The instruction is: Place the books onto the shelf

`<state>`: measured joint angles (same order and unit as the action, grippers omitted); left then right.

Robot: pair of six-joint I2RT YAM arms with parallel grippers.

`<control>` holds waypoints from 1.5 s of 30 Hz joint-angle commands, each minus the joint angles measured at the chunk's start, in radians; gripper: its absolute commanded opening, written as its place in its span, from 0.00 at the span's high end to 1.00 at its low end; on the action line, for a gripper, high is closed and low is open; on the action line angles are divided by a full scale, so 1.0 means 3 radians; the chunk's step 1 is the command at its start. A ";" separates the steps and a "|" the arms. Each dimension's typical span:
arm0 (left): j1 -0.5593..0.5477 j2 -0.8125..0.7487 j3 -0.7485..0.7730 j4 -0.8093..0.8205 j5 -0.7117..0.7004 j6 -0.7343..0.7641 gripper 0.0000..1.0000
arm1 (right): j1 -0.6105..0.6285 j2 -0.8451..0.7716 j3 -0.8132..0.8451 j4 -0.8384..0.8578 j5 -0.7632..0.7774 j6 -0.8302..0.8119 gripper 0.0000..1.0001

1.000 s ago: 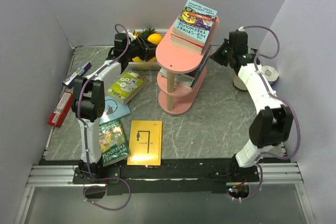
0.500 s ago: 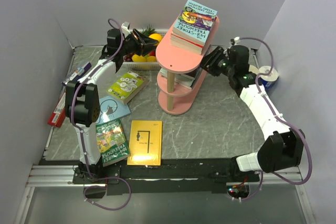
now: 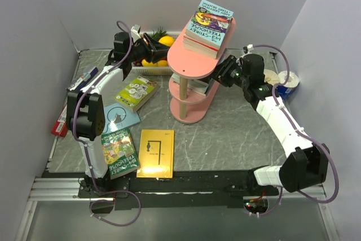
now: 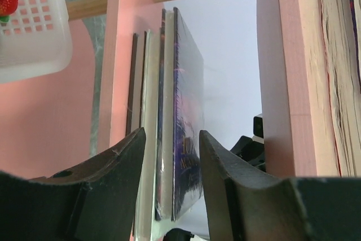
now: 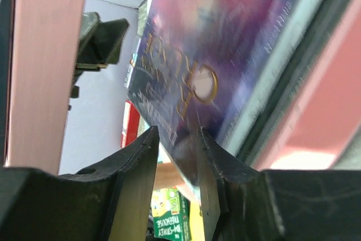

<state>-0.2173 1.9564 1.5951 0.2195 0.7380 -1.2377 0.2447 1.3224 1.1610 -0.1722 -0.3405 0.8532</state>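
My left gripper (image 3: 152,43) hovers above the fruit basket (image 3: 140,70) at the left end of the shelf (image 3: 194,67). Its fingers are spread and hold nothing, sighted along the stack of books (image 4: 169,111) on the middle tier. Six more books (image 3: 156,152) lie on the table (image 3: 237,128), not yet shelved, and another pile (image 3: 210,23) sits on the top tier. At the right end, my right gripper (image 3: 220,75) has its fingers parted astride the corner of the purple book (image 5: 225,38), with no squeeze that I can see. The risk, as I judge it, is that if I draw back crooked, a finger catches that corner and drags the book off the tier. A push from either end could also shove the stack out the far side or rock the shelf and spill the top pile.
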 commanded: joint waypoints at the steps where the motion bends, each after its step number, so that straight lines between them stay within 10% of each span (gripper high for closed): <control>1: -0.0012 -0.0319 -0.0061 0.0061 0.0061 0.0096 0.51 | 0.0023 -0.0296 -0.0112 -0.0029 0.0163 -0.0037 0.57; 45: -0.0283 -0.0523 -0.0378 0.0020 0.0051 0.0306 0.60 | 0.0207 -0.0205 -0.0209 -0.0040 0.0261 -0.0144 0.64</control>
<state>-0.2901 1.8557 1.4845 0.1951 0.7368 -1.1629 0.2943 1.2507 1.0733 -0.2180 -0.2703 0.8211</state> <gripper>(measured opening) 0.404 0.385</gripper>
